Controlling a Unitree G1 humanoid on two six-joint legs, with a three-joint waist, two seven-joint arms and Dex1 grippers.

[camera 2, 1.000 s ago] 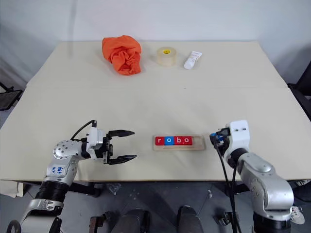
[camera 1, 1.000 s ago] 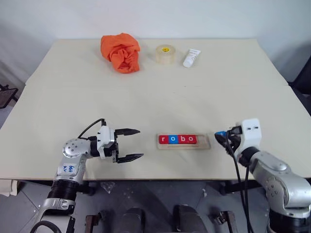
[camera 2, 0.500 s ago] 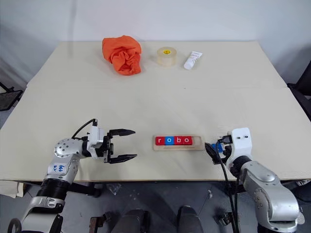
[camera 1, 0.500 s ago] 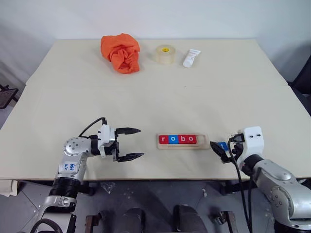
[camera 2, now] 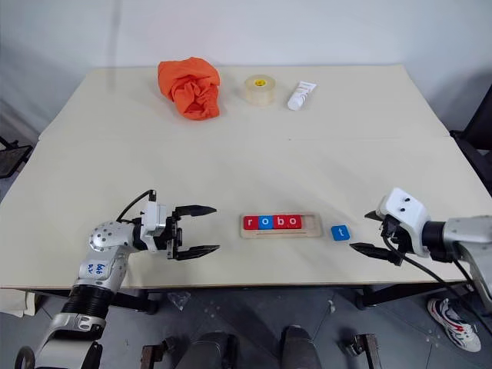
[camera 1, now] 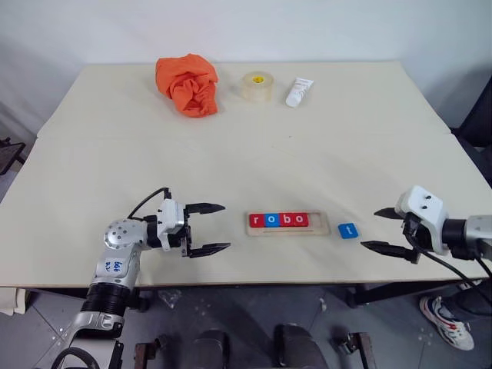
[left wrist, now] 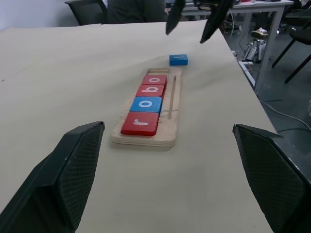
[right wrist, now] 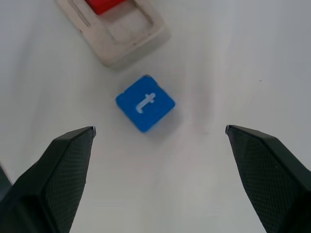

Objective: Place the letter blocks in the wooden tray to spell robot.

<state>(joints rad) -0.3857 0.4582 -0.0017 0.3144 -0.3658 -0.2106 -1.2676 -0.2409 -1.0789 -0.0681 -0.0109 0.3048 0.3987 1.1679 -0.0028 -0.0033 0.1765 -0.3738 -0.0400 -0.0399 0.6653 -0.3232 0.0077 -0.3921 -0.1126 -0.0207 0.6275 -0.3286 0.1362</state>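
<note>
Right gripper (camera 1: 387, 230) hanging released, lower right | left gripper (camera 1: 213, 227) gaping too, lower left | wooden tray (camera 1: 320, 224) showing r-o-b-o, last slot waiting | blue t block (camera 1: 348, 230) lying on table (camera 1: 246, 146) just beside tray's right end

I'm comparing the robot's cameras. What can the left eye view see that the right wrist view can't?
Left eye alone: the orange cloth, tape roll, white tube, the open left gripper and the tiles r, o, b.

Right wrist alone: the white t up close.

Both: the blue t block on the table, the wooden tray, one red tile.
</note>
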